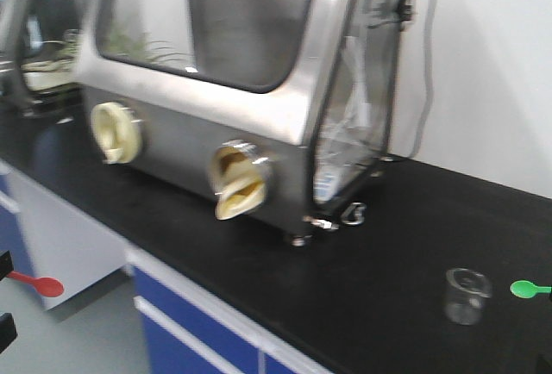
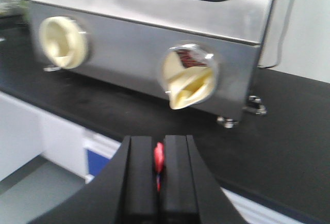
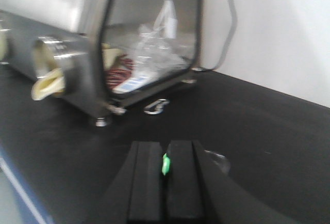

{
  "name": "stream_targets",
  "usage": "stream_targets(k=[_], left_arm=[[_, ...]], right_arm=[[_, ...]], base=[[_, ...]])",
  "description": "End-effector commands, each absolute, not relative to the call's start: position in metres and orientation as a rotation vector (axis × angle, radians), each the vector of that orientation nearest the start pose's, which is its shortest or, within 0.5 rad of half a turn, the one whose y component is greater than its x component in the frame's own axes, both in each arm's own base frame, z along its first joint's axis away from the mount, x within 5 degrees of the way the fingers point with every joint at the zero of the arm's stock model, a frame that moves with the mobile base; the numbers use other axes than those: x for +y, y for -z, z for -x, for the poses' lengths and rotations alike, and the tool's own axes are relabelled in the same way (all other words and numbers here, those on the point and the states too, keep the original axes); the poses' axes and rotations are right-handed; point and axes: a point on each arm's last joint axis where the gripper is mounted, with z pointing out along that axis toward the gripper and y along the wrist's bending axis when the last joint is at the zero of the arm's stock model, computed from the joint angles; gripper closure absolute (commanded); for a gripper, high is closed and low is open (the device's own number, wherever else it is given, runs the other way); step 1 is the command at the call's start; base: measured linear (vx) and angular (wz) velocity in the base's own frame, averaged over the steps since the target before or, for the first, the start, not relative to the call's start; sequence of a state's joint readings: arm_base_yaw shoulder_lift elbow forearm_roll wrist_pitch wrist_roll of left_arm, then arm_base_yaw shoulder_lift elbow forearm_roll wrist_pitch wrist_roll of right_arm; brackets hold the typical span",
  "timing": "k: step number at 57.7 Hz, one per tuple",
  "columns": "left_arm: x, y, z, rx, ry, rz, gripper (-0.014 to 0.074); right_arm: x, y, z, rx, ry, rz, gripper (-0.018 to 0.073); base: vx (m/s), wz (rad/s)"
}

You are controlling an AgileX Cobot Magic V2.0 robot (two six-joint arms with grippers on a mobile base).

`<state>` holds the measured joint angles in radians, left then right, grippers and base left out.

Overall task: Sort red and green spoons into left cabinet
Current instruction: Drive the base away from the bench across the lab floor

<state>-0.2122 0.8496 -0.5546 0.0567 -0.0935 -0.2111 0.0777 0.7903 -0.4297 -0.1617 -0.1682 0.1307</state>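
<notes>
While both arms hang before the long black desk (image 1: 405,236), each tool is pressed together on a spoon. The left tool (image 2: 160,150) pinches the thin bright red plastic spoon (image 2: 159,158) between its two black pads, where it shows edge-on as a red sliver in the narrow gap. From the front its oval bowl sticks out at the far left, below the desk's edge and in front of the white and blue cupboard fronts (image 1: 181,322). The right tool (image 3: 166,150) grips the matching bright green plastic spoon (image 3: 165,164) the same way. Its bowl shows at the far right against the desk top, near a small clear glass beaker (image 1: 467,295) but apart from it. A stainless steel glove box (image 1: 259,124) with cream rubber gloves (image 1: 239,186) stands on the desk behind.
</notes>
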Motion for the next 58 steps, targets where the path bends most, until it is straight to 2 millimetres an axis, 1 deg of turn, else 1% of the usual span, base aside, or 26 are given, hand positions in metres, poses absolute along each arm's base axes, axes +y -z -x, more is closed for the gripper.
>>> stream_targets(k=[1, 31, 58], left_arm=[[-0.0403, -0.3379, -0.1779, 1.582, 0.302, -0.054, 0.0603], [-0.0403, -0.3379, -0.1779, 1.582, 0.302, -0.054, 0.0603], [-0.0403, -0.3379, -0.1779, 1.582, 0.302, -0.054, 0.0603]], right_arm=[[0.0166, -0.3154, -0.1661, 1.549, -0.069, 0.116, 0.0562], [0.0166, -0.3154, -0.1661, 1.549, -0.069, 0.116, 0.0562], [0.0166, -0.3154, -0.1661, 1.549, -0.069, 0.116, 0.0562]], base=[[-0.14, 0.68], [-0.08, 0.74], [0.13, 0.57]])
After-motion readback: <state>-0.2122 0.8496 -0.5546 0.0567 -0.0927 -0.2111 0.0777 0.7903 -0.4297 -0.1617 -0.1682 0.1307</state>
